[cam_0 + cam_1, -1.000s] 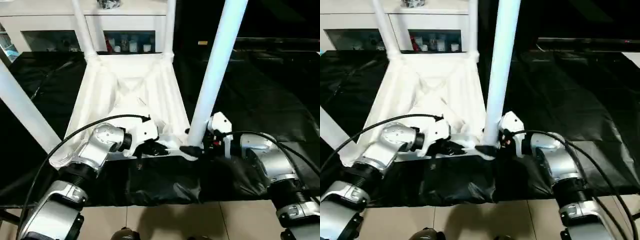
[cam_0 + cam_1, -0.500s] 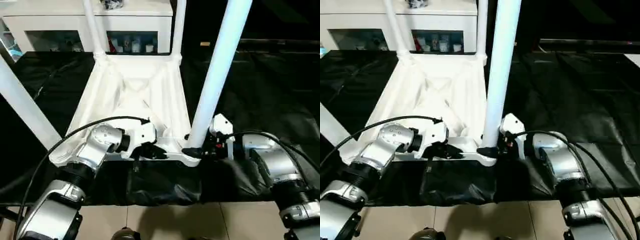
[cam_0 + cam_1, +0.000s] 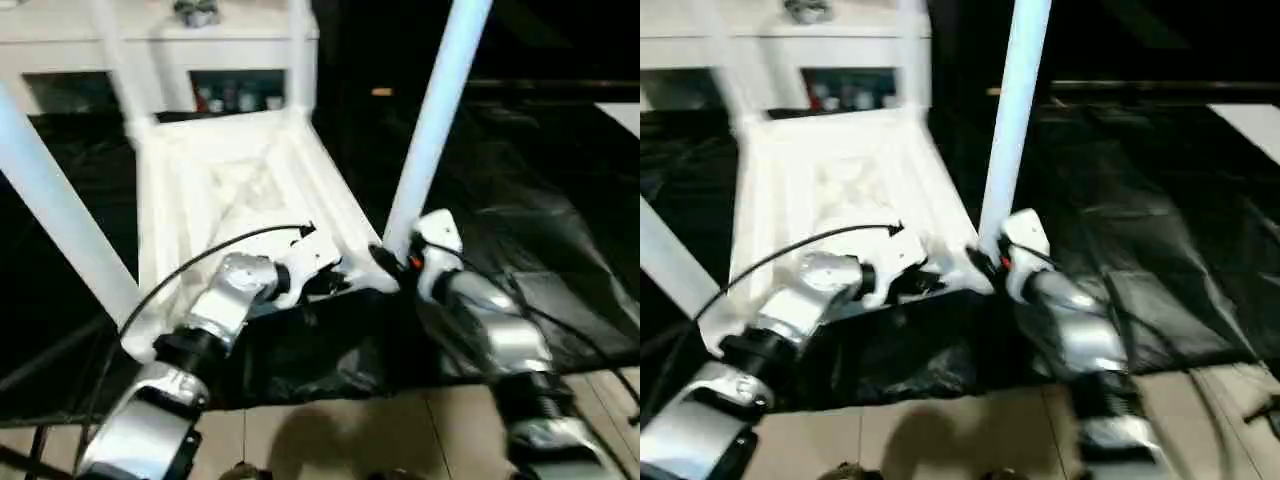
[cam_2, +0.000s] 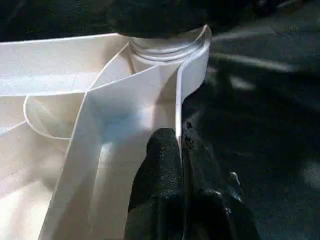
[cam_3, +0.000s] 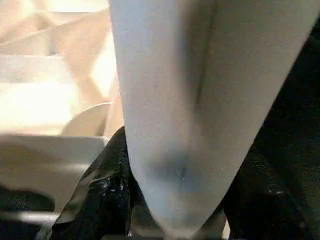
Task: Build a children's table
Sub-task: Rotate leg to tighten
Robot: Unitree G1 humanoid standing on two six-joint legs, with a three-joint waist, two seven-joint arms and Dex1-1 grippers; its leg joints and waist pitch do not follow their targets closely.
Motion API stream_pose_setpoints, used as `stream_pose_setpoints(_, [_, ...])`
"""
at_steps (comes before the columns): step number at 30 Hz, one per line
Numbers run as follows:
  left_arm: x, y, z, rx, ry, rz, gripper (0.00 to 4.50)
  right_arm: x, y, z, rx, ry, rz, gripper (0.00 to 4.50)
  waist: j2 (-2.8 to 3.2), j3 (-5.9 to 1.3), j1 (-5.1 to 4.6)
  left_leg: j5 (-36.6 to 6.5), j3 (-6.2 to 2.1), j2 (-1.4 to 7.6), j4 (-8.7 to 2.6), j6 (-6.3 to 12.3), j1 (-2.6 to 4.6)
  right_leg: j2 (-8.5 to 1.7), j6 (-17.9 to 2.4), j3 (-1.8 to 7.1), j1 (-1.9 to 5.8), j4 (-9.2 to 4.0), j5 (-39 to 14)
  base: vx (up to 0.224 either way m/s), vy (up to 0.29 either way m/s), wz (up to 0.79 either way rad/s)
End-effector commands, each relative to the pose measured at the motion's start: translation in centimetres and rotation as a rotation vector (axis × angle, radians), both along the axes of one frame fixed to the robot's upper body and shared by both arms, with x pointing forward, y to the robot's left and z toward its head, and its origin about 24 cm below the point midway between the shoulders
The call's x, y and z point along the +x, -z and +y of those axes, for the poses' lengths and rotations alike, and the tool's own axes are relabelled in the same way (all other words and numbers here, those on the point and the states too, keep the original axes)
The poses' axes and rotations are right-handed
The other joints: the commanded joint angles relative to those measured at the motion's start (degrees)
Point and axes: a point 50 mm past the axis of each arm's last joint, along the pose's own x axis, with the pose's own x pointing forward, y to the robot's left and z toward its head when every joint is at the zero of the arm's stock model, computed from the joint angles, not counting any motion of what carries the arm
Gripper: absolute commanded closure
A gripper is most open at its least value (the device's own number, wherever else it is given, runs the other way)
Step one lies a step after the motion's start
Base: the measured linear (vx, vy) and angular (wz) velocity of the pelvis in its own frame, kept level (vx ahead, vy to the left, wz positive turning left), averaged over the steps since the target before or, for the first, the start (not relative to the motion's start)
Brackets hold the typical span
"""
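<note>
On the black-covered surface point(image 3: 560, 220) the white tabletop point(image 3: 215, 190) lies upside down, ribbed underside up, its near edge close to the surface's front edge. Four white legs stand up from its corner sockets: near right leg point(image 3: 432, 120), near left leg point(image 3: 55, 215), two far legs point(image 3: 115, 60) at the back (tops run past the frame). Left gripper point(image 4: 181, 165) sits at the near rim beside the near right socket; its black fingers point(image 4: 160, 170) are pinched together on the thin white rim wall, one finger on each side, jaws nearly closed on it. Right gripper point(image 3: 385, 262) is at the foot of the near right leg, just above the socket; in the right wrist view dark fingers point(image 5: 102, 187) flank the leg on both sides, jaws clamped round it. A black cable point(image 3: 215, 255) arcs over the left forearm. White cabinet point(image 3: 215, 60) with glass doors stands behind the surface. Tiled floor point(image 3: 330, 440) below.
</note>
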Motion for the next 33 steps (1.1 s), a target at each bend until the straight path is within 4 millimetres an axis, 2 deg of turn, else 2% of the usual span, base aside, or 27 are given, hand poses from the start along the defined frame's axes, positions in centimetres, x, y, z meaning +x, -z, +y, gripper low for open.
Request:
stream_pose_setpoints(1, [0.5,-3.3,-3.8,-0.103,0.067,-0.128,4.5,-0.8,0.5,4.9,0.067,-0.151,0.032,1.87,0.15,-3.81,-0.42,-25.58,-3.31,3.54,-5.14,-2.73,1.62,-3.66,-6.5,2.39,1.68,-5.46,-28.66,0.0,0.0,0.0])
stream_pose_setpoints(2, [0.6,-3.4,-3.8,-0.103,0.068,-0.131,4.5,-0.7,0.4,5.0,0.071,-0.148,0.024,1.87,0.09,-3.9,-0.31,-24.53,-3.16,3.48,-5.17,-2.22,1.5,-3.58,-7.21,2.61,1.7,-5.26,-26.17,0.0,0.0,0.0])
stream_pose_setpoints(4, [0.7,-3.5,-3.6,-0.099,0.069,-0.142,4.5,-0.7,0.1,4.9,0.101,-0.152,0.023,1.78,0.14,-3.88,-0.1,-23.7,-2.81,3.51,-5.1,-1.66,1.79,-3.5,-8.68,2.93,1.45,-5.02,-23.29,0.0,0.0,0.0])
stream_pose_setpoints(5, [0.8,-3.6,-3.1,-0.1,0.078,-0.14,4.5,-0.9,0.0,4.5,0.111,-0.185,0.023,1.78,-0.22,-3.91,-0.1,-23.11,-2.73,3.49,-5.11,-1.37,1.67,-3.43,-9.04,2.97,1.58,-4.91,-22.39,0.0,0.0,0.0])
stream_pose_setpoints(6, [0.8,-3.7,-2.7,-0.097,0.094,-0.148,4.5,-1.1,0.0,4.1,0.086,-0.218,0.006,1.51,-0.04,-3.98,0.1,-21.41,-2.58,3.54,-5.08,-0.76,1.53,-3.51,-9.88,3.11,1.77,-4.56,-20.38,0.0,0.0,0.0])
stream_pose_setpoints(8, [0.8,-3.7,-2.5,-0.093,0.103,-0.153,4.5,-1.1,0.0,3.9,0.065,-0.235,-0.007,1.42,-0.16,-4.04,0.28,-20.4,-2.48,3.48,-4.97,-0.21,1.39,-3.54,-9.96,3.12,2.01,-4.5,-19.48,0.0,0.0,0.0])
stream_pose_setpoints(11, [0.0,-3.6,-0.9,-0.099,0.223,-0.122,4.5,-1.6,0.6,1.5,-0.038,-0.361,-0.026,1.42,-0.16,-4.19,0.45,-18.32,-2.3,3.47,-4.75,0.83,1.18,-3.64,-10.72,3.21,2.19,-4.17,-18.13,0.0,0.0,0.0])
stream_pose_setpoints(12, [-0.1,-3.6,-0.7,-0.102,0.233,-0.108,4.5,-1.7,0.6,1.3,-0.036,-0.378,-0.022,1.42,-0.17,-4.31,0.58,-17.62,-2.28,3.42,-4.66,1.16,1.08,-3.64,-10.99,3.16,2.37,-4.03,-17.4,0.0,0.0,0.0])
stream_pose_setpoints(13, [-0.1,-3.6,-0.7,-0.101,0.237,-0.107,4.5,-1.7,0.6,1.2,-0.035,-0.383,-0.021,1.42,-0.13,-4.31,0.59,-16.2,-2.14,3.52,-4.63,1.77,1.03,-3.58,-11.72,3.26,2.33,-3.85,-15.63,0.0,0.0,0.0])
stream_pose_setpoints(14, [-0.4,-3.6,-0.1,-0.098,0.283,-0.094,4.5,-1.9,0.3,0.7,-0.025,-0.458,-0.02,1.42,0.13,-4.28,0.65,-15.77,-2.2,3.58,-4.65,1.86,1.04,-3.61,-12.0,3.28,2.34,-3.79,-15.07,0.0,0.0,0.0])
stream_pose_setpoints(15, [-0.5,-3.6,0.1,-0.096,0.301,-0.09,4.5,-2.1,0.2,0.5,-0.022,-0.498,-0.019,1.42,0.06,-4.47,0.81,-14.86,-2.13,3.66,-4.51,2.37,1.1,-3.49,-12.7,3.2,2.51,-3.49,-13.44,0.0,0.0,0.0])
stream_pose_setpoints(16, [-0.6,-3.7,0.5,-0.092,0.335,-0.084,4.5,-2.4,0.0,0.3,-0.02,-0.573,-0.014,1.42,0.28,-4.41,1.01,-14.36,-2.11,3.77,-4.55,2.86,1.17,-3.34,-13.49,3.19,2.47,-3.34,-11.71,0.0,0.0,0.0])
stream_pose_setpoints(17, [-0.6,-3.7,0.6,-0.09,0.347,-0.082,4.5,-2.5,-0.1,0.1,-0.02,-0.602,-0.01,1.42,0.24,-4.41,1.16,-14.11,-2.06,3.84,-4.56,3.03,1.1,-3.21,-13.73,3.1,2.62,-3.15,-11.13,0.0,0.0,0.0])
stream_pose_setpoints(19, [-0.7,-3.8,0.9,-0.086,0.374,-0.066,4.5,-3.1,-0.2,-0.1,-0.02,-0.702,0.018,1.42,0.4,-4.47,1.92,-13.67,-1.81,4.15,-4.51,3.2,1.39,-3.13,-14.58,3.12,2.45,-2.77,-9.38,0.0,0.0,0.0])
stream_pose_setpoints(22, [-0.8,-3.8,1.3,-0.078,0.411,-0.048,4.5,-3.9,-0.3,-0.4,-0.022,-0.83,0.065,1.42,0.25,-4.34,2.53,-14.82,-1.74,4.15,-4.61,2.58,1.46,-3.17,-14.63,3.15,2.47,-2.82,-10.81,0.0,0.0,0.0])
stream_pose_setpoints(26, [-1.0,-3.7,1.9,-0.033,0.485,-0.027,4.5,-5.0,-0.1,-0.7,-0.04,-1.012,0.151,1.42,0.27,-4.12,3.44,-17.39,-1.75,4.26,-4.78,1.27,1.83,-3.48,-13.51,3.34,2.16,-3.38,-15.35,0.0,0.0,0.0])
stream_pose_setpoints(28, [-1.1,-3.7,1.9,-0.029,0.505,-0.019,4.5,-5.2,0.1,-0.5,-0.045,-1.039,0.168,1.42,0.16,-4.08,3.62,-18.25,-1.79,4.3,-4.87,0.34,1.94,-3.6,-13.15,3.41,2.01,-3.51,-16.78,0.0,0.0,0.0])
stream_pose_setpoints(33, [-1.2,-3.6,1.8,-0.023,0.527,-0.014,4.5,-5.3,0.3,0.0,-0.034,-1.043,0.17,1.89,0.17,-4.03,3.55,-19.07,-1.98,4.23,-5.01,-0.57,1.84,-3.67,-12.28,3.36,1.99,-3.75,-19.07,0.0,0.0,0.0])
